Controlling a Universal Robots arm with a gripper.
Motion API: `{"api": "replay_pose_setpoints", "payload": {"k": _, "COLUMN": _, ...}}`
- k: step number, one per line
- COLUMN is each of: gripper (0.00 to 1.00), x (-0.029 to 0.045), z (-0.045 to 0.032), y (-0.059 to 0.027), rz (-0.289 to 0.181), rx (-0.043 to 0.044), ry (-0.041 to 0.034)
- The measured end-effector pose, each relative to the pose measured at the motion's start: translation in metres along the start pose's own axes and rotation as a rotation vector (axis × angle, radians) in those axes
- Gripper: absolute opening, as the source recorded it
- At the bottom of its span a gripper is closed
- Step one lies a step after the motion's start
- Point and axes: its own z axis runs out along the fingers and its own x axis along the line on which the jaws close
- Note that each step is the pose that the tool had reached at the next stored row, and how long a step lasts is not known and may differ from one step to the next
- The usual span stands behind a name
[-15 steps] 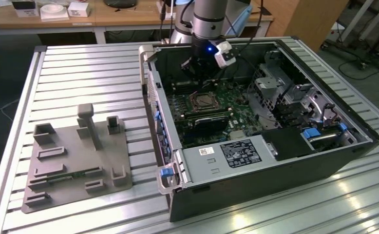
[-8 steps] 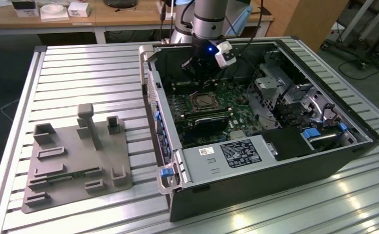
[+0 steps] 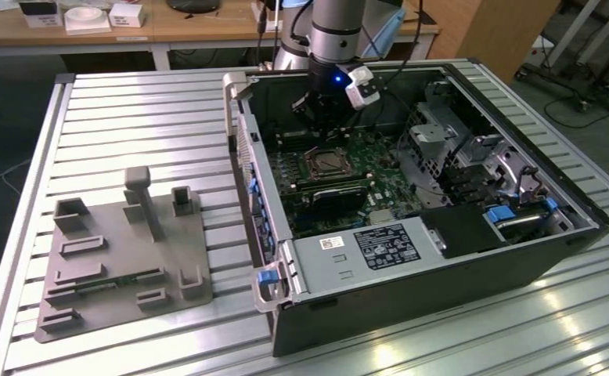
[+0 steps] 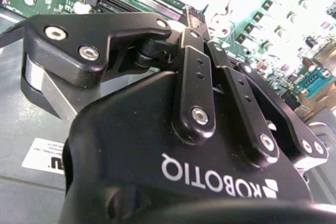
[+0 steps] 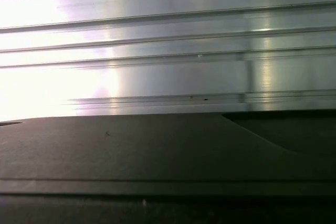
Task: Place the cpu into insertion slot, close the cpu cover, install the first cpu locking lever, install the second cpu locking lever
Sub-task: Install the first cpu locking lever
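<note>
Insertion slot (image 3: 326, 163) lies flat at frame centre, square, edges skewed diagonally; its contents unclear. Gripper (image 3: 322, 125) just above, fingers (image 4: 191, 43) pressed together.

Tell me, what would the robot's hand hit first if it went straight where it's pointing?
Probably the green board inside the computer, at or near the square chip socket. How far above it the hand hangs is unclear.

You see the table (image 3: 127, 102) in ribbed bare aluminium, smooth and glaring with reflections. The fixture block (image 3: 117, 266) on it looks like matt grey plastic. The computer case (image 3: 409, 305) is matt black; its circuit board (image 3: 378, 160) is glossy green, and the insertion slot (image 3: 326, 162) has a silvery metal rim. The gripper (image 4: 195, 17) is smooth, semi-gloss black with bright steel screws.
</note>
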Motion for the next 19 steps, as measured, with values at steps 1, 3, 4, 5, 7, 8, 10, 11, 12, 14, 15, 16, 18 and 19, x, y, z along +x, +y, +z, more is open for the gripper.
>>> {"api": "replay_pose_setpoints", "payload": {"k": 1, "gripper": 0.1, "x": 0.0, "z": 0.0, "y": 0.0, "rz": 0.0, "rx": 0.0001, "ry": 0.0001}}
{"api": "replay_pose_setpoints", "payload": {"k": 3, "gripper": 0.1, "x": 0.0, "z": 0.0, "y": 0.0, "rz": 0.0, "rx": 0.0001, "ry": 0.0001}}
{"api": "replay_pose_setpoints", "payload": {"k": 4, "gripper": 0.1, "x": 0.0022, "z": 0.0002, "y": 0.0, "rz": 0.0, "rx": 0.0, "ry": 0.0001}}
{"api": "replay_pose_setpoints", "payload": {"k": 5, "gripper": 0.1, "x": 0.0026, "z": 0.0001, "y": 0.0001, "rz": 0.0, "rx": -0.0002, "ry": -0.0001}}
{"api": "replay_pose_setpoints", "payload": {"k": 7, "gripper": 0.1, "x": 0.003, "z": -0.0003, "y": 0.0004, "rz": 0.0, "rx": 0.0, "ry": 0.0}}
{"api": "replay_pose_setpoints", "payload": {"k": 8, "gripper": 0.1, "x": 0.003, "z": -0.0003, "y": 0.0008, "rz": 0.0, "rx": 0.0, "ry": 0.0}}
{"api": "replay_pose_setpoints", "payload": {"k": 10, "gripper": 0.1, "x": 0.0031, "z": -0.0005, "y": 0.002, "rz": 0.0, "rx": 0.0001, "ry": 0.0001}}
{"api": "replay_pose_setpoints", "payload": {"k": 11, "gripper": 0.1, "x": 0.0031, "z": -0.0005, "y": 0.0026, "rz": 0.0, "rx": 0.0, "ry": 0.0001}}
{"api": "replay_pose_setpoints", "payload": {"k": 12, "gripper": 0.1, "x": 0.0031, "z": -0.0005, "y": 0.0032, "rz": 0.0, "rx": 0.0, "ry": 0.0001}}
{"api": "replay_pose_setpoints", "payload": {"k": 14, "gripper": 0.1, "x": 0.0031, "z": -0.0006, "y": 0.0039, "rz": 0.0, "rx": 0.0001, "ry": 0.0001}}
{"api": "replay_pose_setpoints", "payload": {"k": 15, "gripper": 0.1, "x": 0.003, "z": -0.0006, "y": 0.0041, "rz": 0.0, "rx": 0.0002, "ry": 0.0002}}
{"api": "replay_pose_setpoints", "payload": {"k": 16, "gripper": 0.1, "x": 0.0027, "z": -0.0005, "y": 0.0043, "rz": 0.0, "rx": -0.0001, "ry": -0.0001}}
{"api": "replay_pose_setpoints", "payload": {"k": 18, "gripper": 0.1, "x": 0.0017, "z": 0.0, "y": 0.0045, "rz": 0.0, "rx": 0.0001, "ry": 0.0}}
{"api": "replay_pose_setpoints", "payload": {"k": 19, "gripper": 0.1, "x": 0.0009, "z": 0.0001, "y": 0.0046, "rz": 0.0, "rx": 0.0004, "ry": 0.0003}}
